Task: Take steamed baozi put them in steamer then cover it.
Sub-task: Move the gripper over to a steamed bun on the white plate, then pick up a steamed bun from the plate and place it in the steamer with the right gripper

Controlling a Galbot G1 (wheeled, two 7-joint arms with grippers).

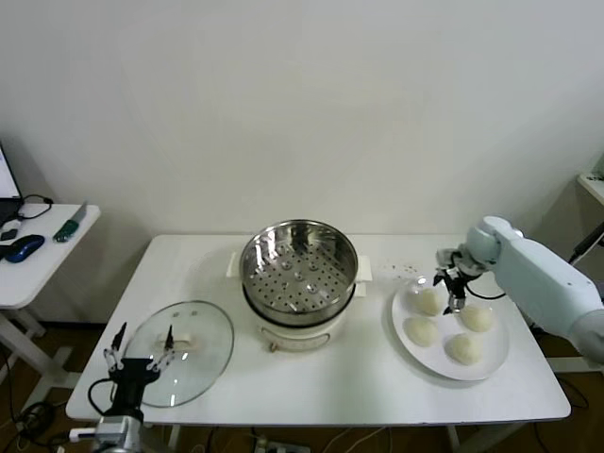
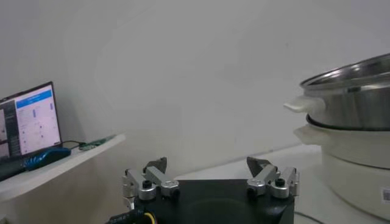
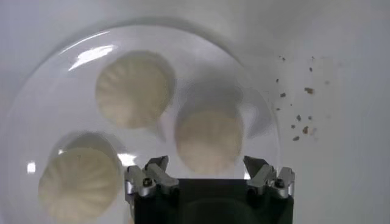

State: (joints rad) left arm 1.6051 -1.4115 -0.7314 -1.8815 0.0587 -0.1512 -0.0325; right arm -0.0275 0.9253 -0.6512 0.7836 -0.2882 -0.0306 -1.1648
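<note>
Lowering right gripper (image 1: pixel 451 288), jaws wide, onto bao (image 3: pixel 209 139) on plate (image 1: pixel 498 360) right of steamer (image 1: pixel 299 274) | I centre it first | left gripper (image 1: pixel 142 347) wide, over lid (image 1: pixel 203 351)

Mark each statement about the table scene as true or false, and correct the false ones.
1. The steamer already holds one baozi. False: its perforated basket is empty.
2. Four baozi lie on the white plate. True.
3. The glass lid covers the steamer. False: it lies flat on the table, on the robot's left side of the steamer.
4. The right tool hangs open over the plate, above a baozi. True.
5. The left tool grips the lid's handle. False: it is open, near the lid's edge, holding nothing.
</note>
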